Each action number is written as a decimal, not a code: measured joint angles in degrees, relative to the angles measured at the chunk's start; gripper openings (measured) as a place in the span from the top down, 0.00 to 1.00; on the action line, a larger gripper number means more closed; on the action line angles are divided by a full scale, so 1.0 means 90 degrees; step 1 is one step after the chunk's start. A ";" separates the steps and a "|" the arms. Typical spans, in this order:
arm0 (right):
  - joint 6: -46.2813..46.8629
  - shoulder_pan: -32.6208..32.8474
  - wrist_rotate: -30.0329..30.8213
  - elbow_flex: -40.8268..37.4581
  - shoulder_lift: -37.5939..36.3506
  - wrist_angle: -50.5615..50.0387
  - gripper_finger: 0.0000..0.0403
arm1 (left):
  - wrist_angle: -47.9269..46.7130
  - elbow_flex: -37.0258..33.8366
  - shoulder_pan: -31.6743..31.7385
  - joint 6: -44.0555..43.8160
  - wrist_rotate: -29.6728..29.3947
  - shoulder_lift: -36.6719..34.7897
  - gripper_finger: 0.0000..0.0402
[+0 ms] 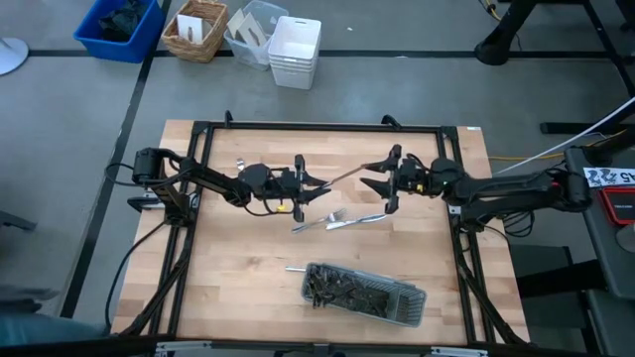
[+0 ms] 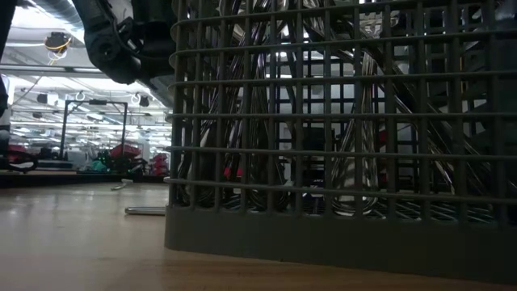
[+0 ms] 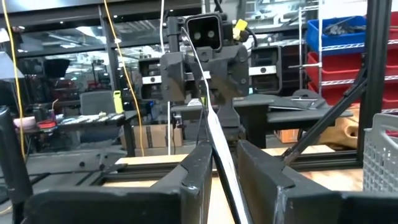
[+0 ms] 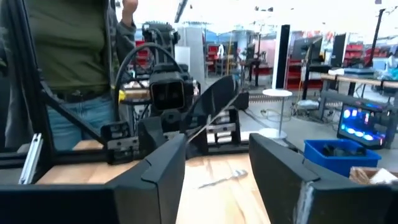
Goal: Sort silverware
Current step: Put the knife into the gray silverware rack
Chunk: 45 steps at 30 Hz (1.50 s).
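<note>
A: From above, where was the knife [image 1: 342, 178]?

B: Spanning both grippers, left gripper [image 1: 310, 185] clamped narrow on one end, right gripper [image 1: 375, 177] at the other; other silverware [image 1: 337, 220] lay just below them.

A: And the left wrist view?

B: Handle [image 3: 219, 152] between its fingers. Right wrist view: fingers part open around the blade. Stiff, light, slippery, I'd judge; grip near the handle's end.

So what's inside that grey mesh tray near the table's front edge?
The mesh tray holds a dense pile of silverware, handles crossing behind its grid. Which pieces are forks, spoons or knives cannot be told, and the lowest ones are covered.
</note>
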 joint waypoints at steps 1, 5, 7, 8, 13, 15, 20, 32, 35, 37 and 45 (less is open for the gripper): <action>0.0000 0.0000 -0.0001 0.0000 0.0103 0.0176 0.56 | 0.0012 0.0000 -0.0005 0.0002 0.0005 0.0000 0.84; 0.0000 0.0000 -0.0050 0.0000 0.0470 0.0814 0.56 | 0.0030 0.0000 -0.0041 0.0025 0.0005 0.0000 0.84; -0.0001 -0.0001 -0.0190 0.0000 0.0629 0.1033 0.56 | 0.0037 0.0000 -0.0043 0.0095 0.0008 0.0000 0.84; -0.0001 -0.0001 -0.0257 0.0000 0.0697 0.1122 0.56 | 0.0037 0.0000 -0.0043 0.0118 0.0010 0.0000 0.84; -0.0002 0.0000 -0.0447 0.0000 0.0916 0.1584 0.56 | 0.0032 0.0000 -0.0042 0.0119 0.0008 0.0000 0.84; -0.0002 -0.0002 -0.0454 0.0000 0.0967 0.1761 0.56 | 0.0031 0.0000 -0.0043 0.0119 0.0009 0.0000 0.84; -0.0005 0.0000 -0.0497 0.0100 0.1162 0.2089 0.56 | 0.0014 0.0000 -0.0041 0.0119 0.0010 0.0000 0.84; -0.0075 -0.0002 -0.0954 0.0748 0.1604 0.1357 0.57 | -0.0060 0.0000 -0.0043 0.0118 0.0007 0.0000 0.84; -0.0075 0.0000 -0.0954 0.0760 0.1604 0.1293 0.61 | -0.0112 0.0000 -0.0041 0.0173 0.0010 0.0000 0.84; -0.0075 -0.0002 -0.0954 0.0763 0.1604 0.1256 0.67 | -0.0133 0.0000 -0.0043 0.0204 0.0010 0.0000 0.84; -0.0068 -0.0002 -0.1020 0.0763 0.1604 0.1264 0.97 | -0.0149 0.0000 -0.0043 0.0279 0.0096 0.0000 0.83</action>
